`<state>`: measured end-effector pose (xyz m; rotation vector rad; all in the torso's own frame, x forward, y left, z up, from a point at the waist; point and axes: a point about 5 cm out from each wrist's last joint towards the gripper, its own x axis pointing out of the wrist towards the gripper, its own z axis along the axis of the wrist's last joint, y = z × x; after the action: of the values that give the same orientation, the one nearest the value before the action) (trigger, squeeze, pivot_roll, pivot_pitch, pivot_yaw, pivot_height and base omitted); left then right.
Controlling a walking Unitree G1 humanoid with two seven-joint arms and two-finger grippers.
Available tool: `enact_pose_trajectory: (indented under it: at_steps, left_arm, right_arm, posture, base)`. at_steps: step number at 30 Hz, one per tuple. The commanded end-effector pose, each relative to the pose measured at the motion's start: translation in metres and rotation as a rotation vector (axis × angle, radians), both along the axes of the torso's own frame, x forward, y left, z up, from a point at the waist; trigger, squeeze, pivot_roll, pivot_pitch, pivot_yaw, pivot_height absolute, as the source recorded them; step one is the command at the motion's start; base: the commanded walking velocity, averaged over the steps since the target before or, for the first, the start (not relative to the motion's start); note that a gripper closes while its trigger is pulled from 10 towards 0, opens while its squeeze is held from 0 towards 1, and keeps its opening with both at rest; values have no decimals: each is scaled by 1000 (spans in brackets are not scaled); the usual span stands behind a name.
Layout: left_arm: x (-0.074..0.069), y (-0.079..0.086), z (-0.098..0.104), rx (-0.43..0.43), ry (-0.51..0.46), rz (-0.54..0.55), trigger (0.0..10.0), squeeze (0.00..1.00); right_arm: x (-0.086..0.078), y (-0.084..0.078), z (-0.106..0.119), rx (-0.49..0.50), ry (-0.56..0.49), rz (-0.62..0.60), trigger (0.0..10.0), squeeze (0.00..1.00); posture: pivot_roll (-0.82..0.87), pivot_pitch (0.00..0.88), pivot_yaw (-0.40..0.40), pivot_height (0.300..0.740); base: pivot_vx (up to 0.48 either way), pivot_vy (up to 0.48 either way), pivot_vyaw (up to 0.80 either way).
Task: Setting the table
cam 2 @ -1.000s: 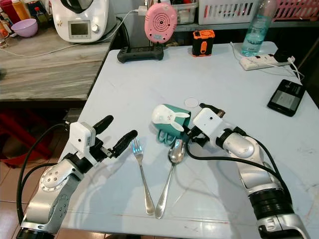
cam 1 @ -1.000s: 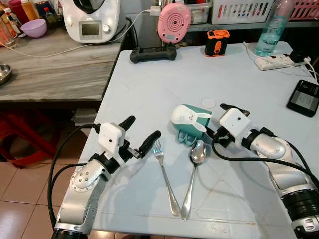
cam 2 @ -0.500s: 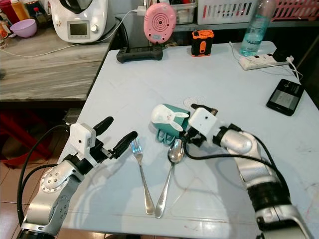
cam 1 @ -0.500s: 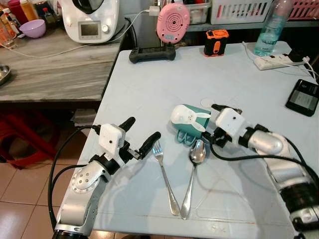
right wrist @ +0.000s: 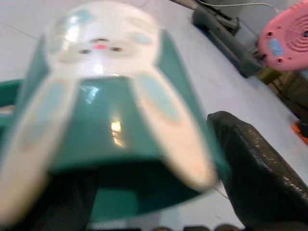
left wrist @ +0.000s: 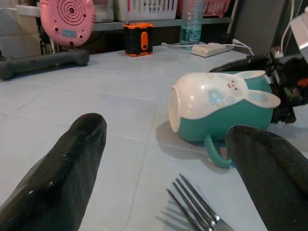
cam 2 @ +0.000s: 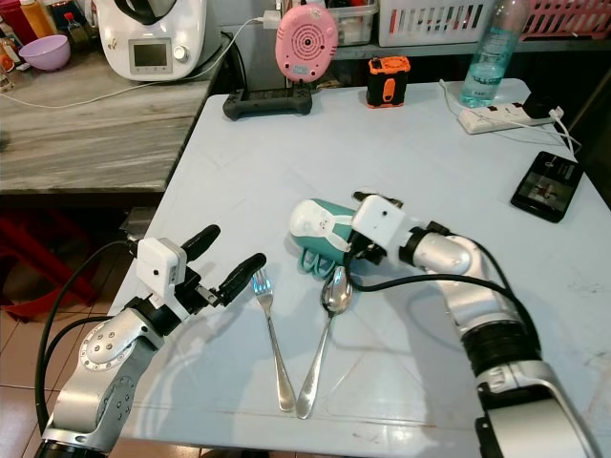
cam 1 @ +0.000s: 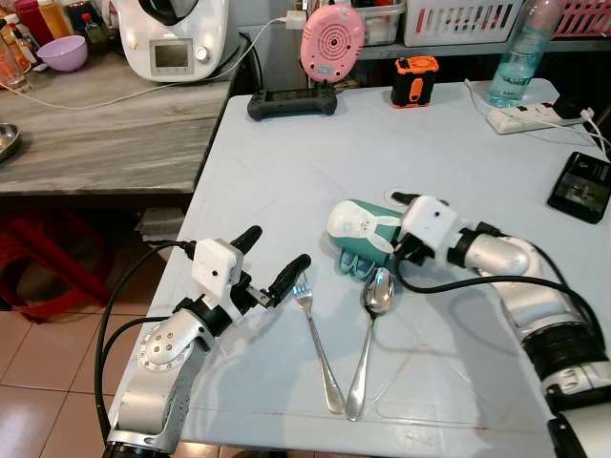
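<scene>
A teal mug (cam 1: 361, 234) with a white rabbit face lies on its side in the middle of the pale blue table (cam 1: 286, 181). My right gripper (cam 1: 393, 231) is open, with one finger inside the mug's mouth and the other outside, behind the mug. In the right wrist view the mug's wall lies close between the fingers (right wrist: 260, 173). A fork (cam 1: 315, 339) and a spoon (cam 1: 368, 334) lie side by side in front of the mug. My left gripper (cam 1: 274, 250) hovers open just left of the fork's tines, holding nothing. Through its wrist camera I see the mug (left wrist: 216, 106) and the fork tines (left wrist: 192, 209).
At the table's back stand a pink speaker (cam 1: 331, 40), a black bar-shaped device (cam 1: 291, 100), an orange gadget (cam 1: 415, 81), a water bottle (cam 1: 520, 57) and a power strip (cam 1: 530, 114). A phone (cam 1: 580, 186) lies at the right. A wooden counter (cam 1: 95, 134) adjoins on the left.
My right gripper has moved left toward the mug, and its fingers now stand on either side of the mug's wall. The left arm has barely moved.
</scene>
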<state>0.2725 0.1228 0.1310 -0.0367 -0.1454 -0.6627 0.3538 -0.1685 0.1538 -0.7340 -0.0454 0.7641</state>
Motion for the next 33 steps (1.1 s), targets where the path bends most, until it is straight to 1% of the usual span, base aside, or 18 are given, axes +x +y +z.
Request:
enact_pose_trajectory:
  at_steps: [1, 8, 13, 15, 26, 33]
  left_arm:
    - [0, 2, 1, 11, -7, 8, 10000, 0]
    - [0, 1, 1, 11, -9, 9, 10000, 0]
    - [1, 0, 2, 12, -16, 6, 10000, 0]
    - [1, 0, 3, 19, -26, 3, 10000, 0]
    - [1, 0, 4, 30, -41, 6, 10000, 0]
    - [2, 0, 4, 38, -53, 17, 10000, 0]
  right_arm:
    - [2, 6, 4, -4, -18, 30, 0, 0]
    - [4, 7, 3, 11, -20, 15, 0, 0]
    - [7, 5, 1, 37, -20, -36, 0, 0]
    - [8, 4, 2, 63, -17, -63, 0, 0]
    - [10, -2, 0, 80, -20, -106, 0, 0]
    - [11, -2, 1, 89, -21, -121, 0, 0]
  posture:
    - [-90, 147, 107, 740]
    - [-90, 147, 107, 740]
    - [-90, 147, 107, 740]
    - [-90, 147, 107, 740]
    - [-92, 142, 105, 740]
    - [-91, 136, 105, 740]
  base:
    - [0, 0, 0]
    - [0, 0, 0]
    - [0, 0, 0]
    - [0, 0, 0]
    - [0, 0, 0]
    - [0, 0, 0]
